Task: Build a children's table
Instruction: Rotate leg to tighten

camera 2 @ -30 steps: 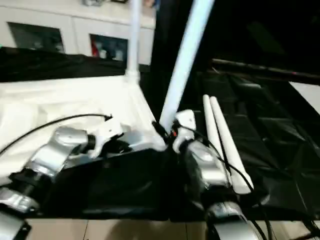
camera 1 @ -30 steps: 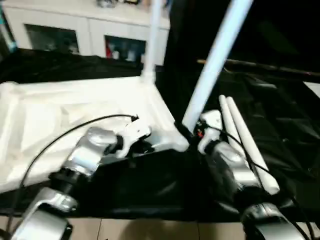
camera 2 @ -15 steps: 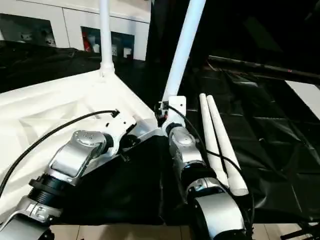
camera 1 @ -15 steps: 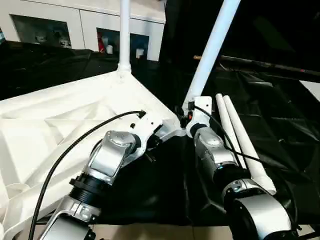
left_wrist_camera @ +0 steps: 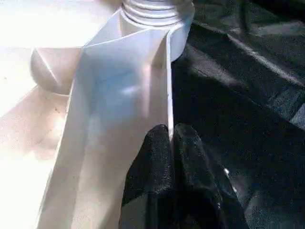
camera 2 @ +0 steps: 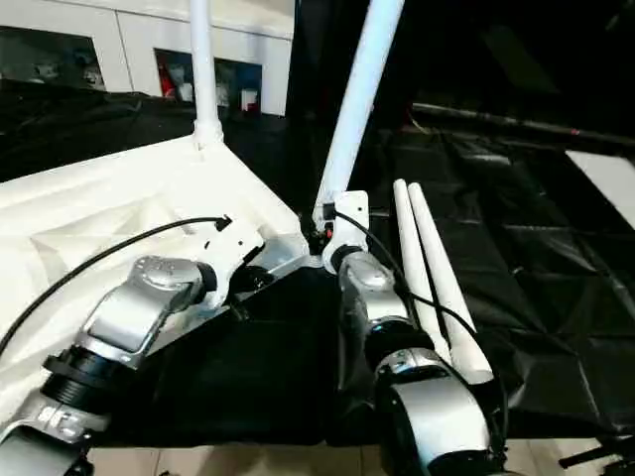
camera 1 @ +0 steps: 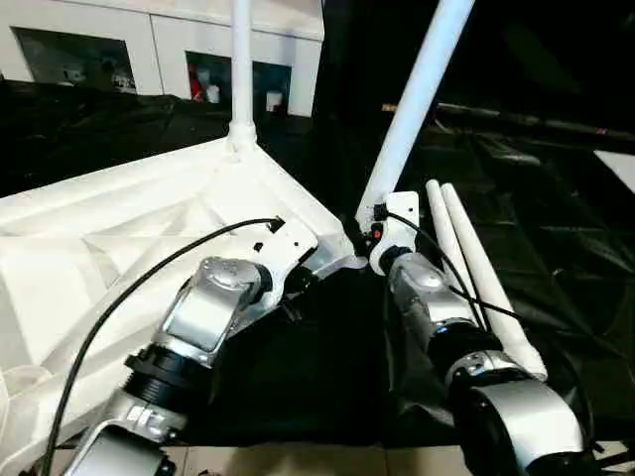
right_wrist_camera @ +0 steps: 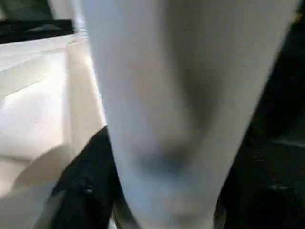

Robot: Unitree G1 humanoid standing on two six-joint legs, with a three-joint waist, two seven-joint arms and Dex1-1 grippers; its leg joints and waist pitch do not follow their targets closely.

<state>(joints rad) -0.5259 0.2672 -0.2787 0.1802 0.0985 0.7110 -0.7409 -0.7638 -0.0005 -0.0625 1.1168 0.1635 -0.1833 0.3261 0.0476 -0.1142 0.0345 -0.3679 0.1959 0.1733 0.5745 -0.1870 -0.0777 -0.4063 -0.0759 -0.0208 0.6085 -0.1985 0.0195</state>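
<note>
Children's table (camera 1: 149,228): lies upside down on the big black table (camera 1: 556,248), one leg up at the far corner | leaning leg (camera 1: 417,99): right gripper (camera 1: 369,230) around its bottom, grip unclear | left gripper (left_wrist_camera: 170,143): pinching the table's thin rim.

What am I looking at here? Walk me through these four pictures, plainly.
A humanoid robot with two silver arms is putting together a white children's table, which lies upside down on a black-covered work table. The two wide pictures come from cameras on its head; the two close ones from cameras on its wrists. The left gripper pinches the tabletop's thin rim, as the left wrist view shows. The right gripper is at the base of a slanting leg at the near corner; whether it grips I cannot tell. Another leg stands upright at the far corner. Two spare legs lie beside the right arm.
</note>
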